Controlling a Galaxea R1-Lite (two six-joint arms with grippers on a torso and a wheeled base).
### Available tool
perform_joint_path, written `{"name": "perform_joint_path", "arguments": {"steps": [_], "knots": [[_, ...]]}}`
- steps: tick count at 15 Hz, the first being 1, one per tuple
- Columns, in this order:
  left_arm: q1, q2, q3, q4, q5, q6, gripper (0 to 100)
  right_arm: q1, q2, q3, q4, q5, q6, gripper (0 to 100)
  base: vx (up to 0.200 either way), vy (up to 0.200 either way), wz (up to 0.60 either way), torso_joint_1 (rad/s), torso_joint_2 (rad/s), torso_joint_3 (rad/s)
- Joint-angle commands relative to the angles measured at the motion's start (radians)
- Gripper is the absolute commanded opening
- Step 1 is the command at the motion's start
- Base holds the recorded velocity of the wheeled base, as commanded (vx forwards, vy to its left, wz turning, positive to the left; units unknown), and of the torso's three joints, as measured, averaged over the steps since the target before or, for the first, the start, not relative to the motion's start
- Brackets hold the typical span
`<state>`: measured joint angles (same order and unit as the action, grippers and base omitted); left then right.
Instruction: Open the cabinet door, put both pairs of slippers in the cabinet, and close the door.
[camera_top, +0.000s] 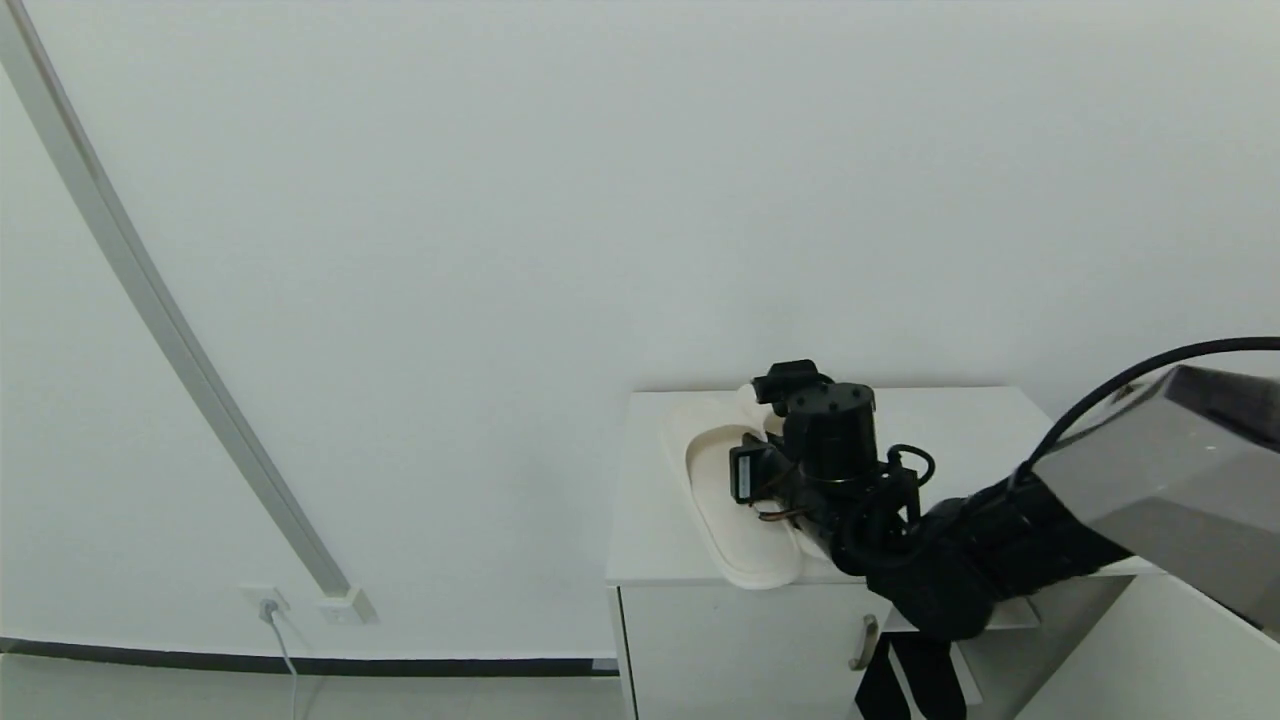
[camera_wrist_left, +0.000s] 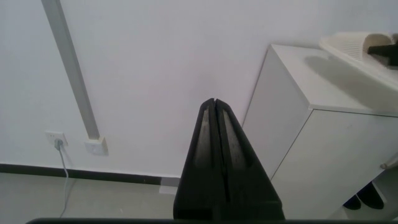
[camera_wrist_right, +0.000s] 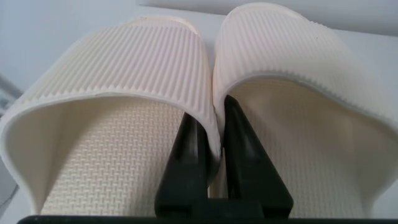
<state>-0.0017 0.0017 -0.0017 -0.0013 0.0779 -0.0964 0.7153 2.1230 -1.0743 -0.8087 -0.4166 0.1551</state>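
Observation:
A pair of cream ribbed slippers (camera_top: 735, 530) is held side by side just above the top of the white cabinet (camera_top: 650, 520). My right gripper (camera_top: 762, 450) is over them. In the right wrist view one finger sits inside each slipper, and the right gripper (camera_wrist_right: 212, 115) is shut on the two touching inner walls of the left slipper (camera_wrist_right: 124, 68) and right slipper (camera_wrist_right: 292, 50). My left gripper (camera_wrist_left: 214, 102) hangs shut and empty in the air beside the cabinet (camera_wrist_left: 323, 143), well apart from the cream slipper (camera_wrist_left: 354, 46) above its top.
The cabinet stands against a white wall, with a metal handle (camera_top: 865, 640) on its front. A white door panel (camera_top: 1150, 650) juts out at its right. Two dark shoe-like shapes (camera_wrist_left: 367, 198) lie low in the cabinet. A wall socket with a cable (camera_top: 268, 605) sits near the floor.

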Motion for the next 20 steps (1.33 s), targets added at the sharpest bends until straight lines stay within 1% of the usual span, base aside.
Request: {"name": "perform_joint_path", "arguments": {"steps": [1, 3, 5, 12, 14, 19, 20], "knots": [[0.000, 0.001, 0.000, 0.000, 0.000, 0.000, 0, 0.003, -0.192, 0.169, -0.001, 0.094, -0.005, 0, 0.000, 0.000, 0.00, 0.000, 0.00, 0.000], [0.000, 0.001, 0.000, 0.000, 0.000, 0.000, 0, 0.001, -0.324, 0.329, -0.010, 0.239, -0.028, 0, 0.000, 0.000, 0.00, 0.000, 0.00, 0.000], [0.000, 0.001, 0.000, 0.000, 0.000, 0.001, 0, 0.001, -0.419, 0.430, -0.017, 0.368, -0.046, 0, 0.000, 0.000, 0.00, 0.000, 0.00, 0.000], [0.000, 0.001, 0.000, 0.000, -0.001, -0.003, 0, 0.009, -0.377, 0.451, -0.021, 0.371, -0.052, 0, 0.000, 0.000, 0.00, 0.000, 0.00, 0.000], [0.000, 0.001, -0.001, 0.000, -0.001, -0.002, 0, 0.016, -0.376, 0.451, -0.021, 0.344, -0.054, 0, 0.000, 0.000, 0.00, 0.000, 0.00, 0.000], [0.000, 0.001, 0.000, 0.000, -0.001, -0.003, 0, 0.032, -0.360, 0.451, -0.021, 0.343, -0.052, 0, 0.000, 0.000, 0.00, 0.000, 0.00, 0.000], [0.000, 0.001, 0.000, 0.000, -0.001, -0.003, 0, 0.033, -0.354, 0.451, -0.021, 0.343, -0.052, 0, -0.200, 0.000, 0.00, 0.002, 0.00, 0.002]]}}
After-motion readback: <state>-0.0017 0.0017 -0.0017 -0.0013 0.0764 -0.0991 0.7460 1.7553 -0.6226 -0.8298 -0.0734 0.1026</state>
